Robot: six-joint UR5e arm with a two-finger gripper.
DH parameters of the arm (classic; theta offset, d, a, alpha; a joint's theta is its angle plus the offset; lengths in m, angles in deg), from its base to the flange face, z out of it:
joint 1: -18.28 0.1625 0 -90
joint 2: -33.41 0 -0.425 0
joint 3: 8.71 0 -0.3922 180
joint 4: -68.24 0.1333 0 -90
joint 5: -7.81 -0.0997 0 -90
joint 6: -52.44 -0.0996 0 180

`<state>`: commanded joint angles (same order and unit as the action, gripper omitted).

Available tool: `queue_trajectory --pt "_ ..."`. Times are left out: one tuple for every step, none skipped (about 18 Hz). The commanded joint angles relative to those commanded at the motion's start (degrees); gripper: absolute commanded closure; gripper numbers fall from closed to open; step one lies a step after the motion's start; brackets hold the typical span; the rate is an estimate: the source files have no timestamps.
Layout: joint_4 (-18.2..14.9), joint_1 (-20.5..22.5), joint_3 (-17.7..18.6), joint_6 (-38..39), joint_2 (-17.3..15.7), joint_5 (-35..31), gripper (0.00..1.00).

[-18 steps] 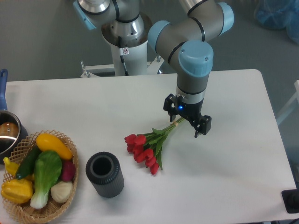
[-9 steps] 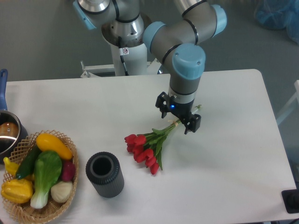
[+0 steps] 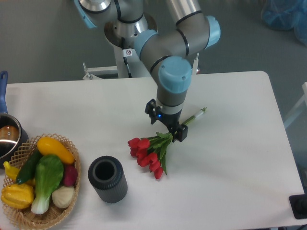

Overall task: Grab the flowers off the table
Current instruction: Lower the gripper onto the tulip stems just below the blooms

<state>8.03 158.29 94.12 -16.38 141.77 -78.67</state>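
Pincer [image 3: 166,123] shifted left, open over flowers' [image 3: 149,152] thin stems.

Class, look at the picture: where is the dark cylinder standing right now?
The cylinder stands upright on the table, near the front edge, between the basket on the left and the flowers up to its right.

gripper [image 3: 166,123] open above flowers [image 3: 149,151]
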Motion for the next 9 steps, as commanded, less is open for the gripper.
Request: queue_trajectory --pt "0.0 -0.5 0.1 0.1 0.7 -0.2 0.0" --pt "0.0 -1.9 0.1 0.5 1.3 -0.7 0.0" --pt "0.0 -2.8 0.0 1.7 1.7 -1.7 0.0" --pt "0.1 -3.0 0.0 3.4 2.0 -3.4 0.0" --pt "0.6 -3.2 0.0 5.0 2.6 -5.3 0.0" --pt "1.8 -3.9 0.0 6.2 3.0 -6.3 0.0" --pt "3.2 -4.8 0.0 7.2 3.7 -6.9 0.0" --pt "4.2 -5.4 0.1 8.1 4.5 -7.6 0.0" --pt "4.6 -5.6 0.1 8.7 4.7 -8.6 0.0"
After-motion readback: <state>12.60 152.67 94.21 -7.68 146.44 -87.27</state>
